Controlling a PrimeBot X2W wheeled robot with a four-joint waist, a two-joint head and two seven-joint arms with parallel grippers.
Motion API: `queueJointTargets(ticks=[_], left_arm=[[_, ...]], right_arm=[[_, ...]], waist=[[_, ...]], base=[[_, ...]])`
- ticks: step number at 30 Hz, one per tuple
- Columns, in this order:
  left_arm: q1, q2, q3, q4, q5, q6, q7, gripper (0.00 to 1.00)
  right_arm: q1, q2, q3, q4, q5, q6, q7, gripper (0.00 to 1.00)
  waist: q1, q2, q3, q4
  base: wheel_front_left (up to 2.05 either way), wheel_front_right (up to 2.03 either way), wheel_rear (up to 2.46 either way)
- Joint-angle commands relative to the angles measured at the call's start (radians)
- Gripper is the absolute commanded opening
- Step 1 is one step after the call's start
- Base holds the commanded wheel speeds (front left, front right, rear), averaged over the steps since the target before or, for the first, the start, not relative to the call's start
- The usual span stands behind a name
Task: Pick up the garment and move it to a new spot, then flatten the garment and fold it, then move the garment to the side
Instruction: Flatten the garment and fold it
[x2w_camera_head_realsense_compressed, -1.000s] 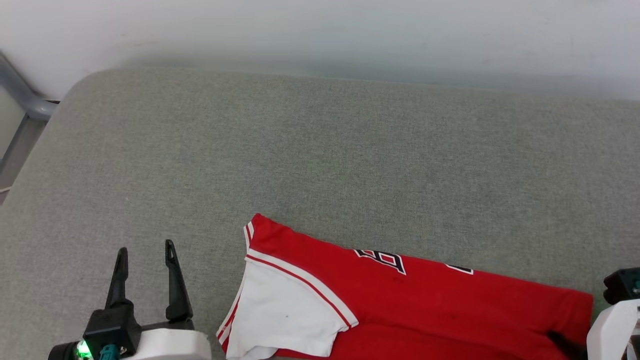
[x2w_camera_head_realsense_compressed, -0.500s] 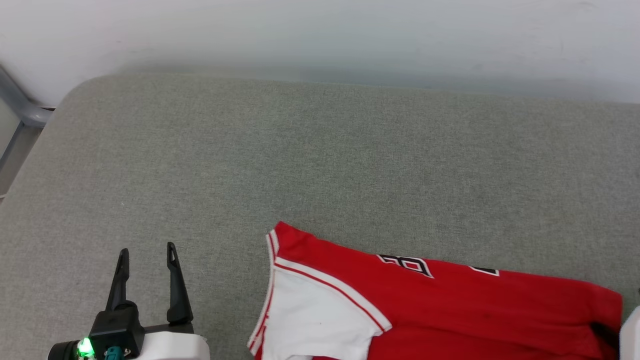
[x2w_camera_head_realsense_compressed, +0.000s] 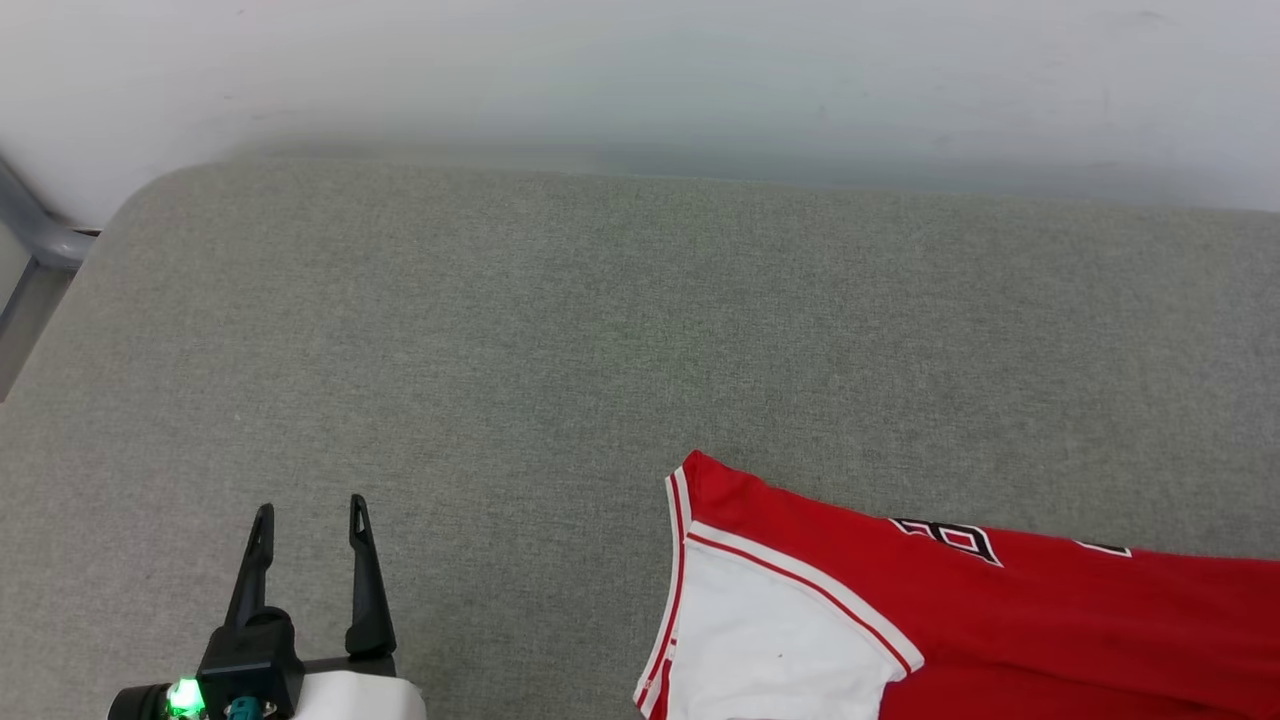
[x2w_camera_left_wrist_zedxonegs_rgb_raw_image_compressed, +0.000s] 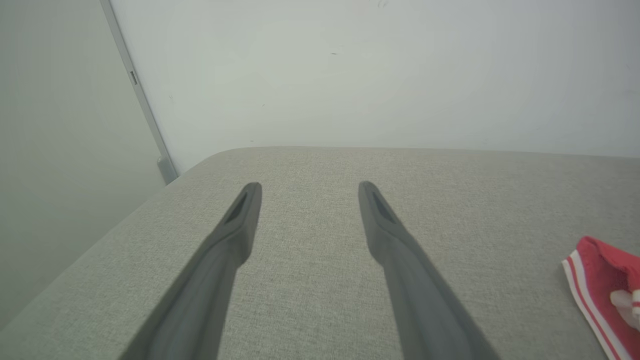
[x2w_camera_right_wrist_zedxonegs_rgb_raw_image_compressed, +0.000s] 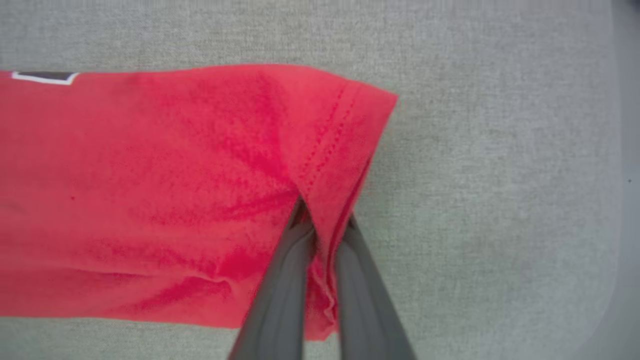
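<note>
Left gripper (x2w_camera_head_realsense_compressed: 310, 506) spread wide, hovering; right gripper (x2w_camera_right_wrist_zedxonegs_rgb_raw_image_compressed: 325, 218) clamped on garment (x2w_camera_right_wrist_zedxonegs_rgb_raw_image_compressed: 150, 175).

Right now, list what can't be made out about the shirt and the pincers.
- Shirt: the head view's bottom and right edges cut off its body.
- Lettering: only a strip shows at the far fold, so it is unreadable.
- Right pincer: in the right wrist view, its tips are buried in the shirt's hem fold.

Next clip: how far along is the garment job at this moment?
Done, apparently: the garment lies in a folded band on the grey pad, lettering cut off at the fold. In hand: the right gripper is shut on its hem, likely for the move aside. The left gripper is open, away from it. Left: finish the move and release.
</note>
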Motion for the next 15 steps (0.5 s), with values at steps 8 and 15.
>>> queueJointTargets(ticks=[8,15], left_arm=[[0.023,-0.015,0.011,0.010,0.023,-0.025,-0.002,1.00],[0.031,-0.022,0.012,0.014,0.033,-0.038,-0.002,1.00]], right_arm=[[0.073,-0.001,-0.009,-0.201,0.071,-0.002,0.016,0.00],[0.133,0.060,-0.009,-0.462,0.083,-0.002,0.088,0.00]], waist=[[0.0000,-0.0001,-0.021,-0.012],[0.0000,-0.0001,-0.033,-0.016]], base=[[0.00,0.00,0.00],[0.00,0.00,0.00]])
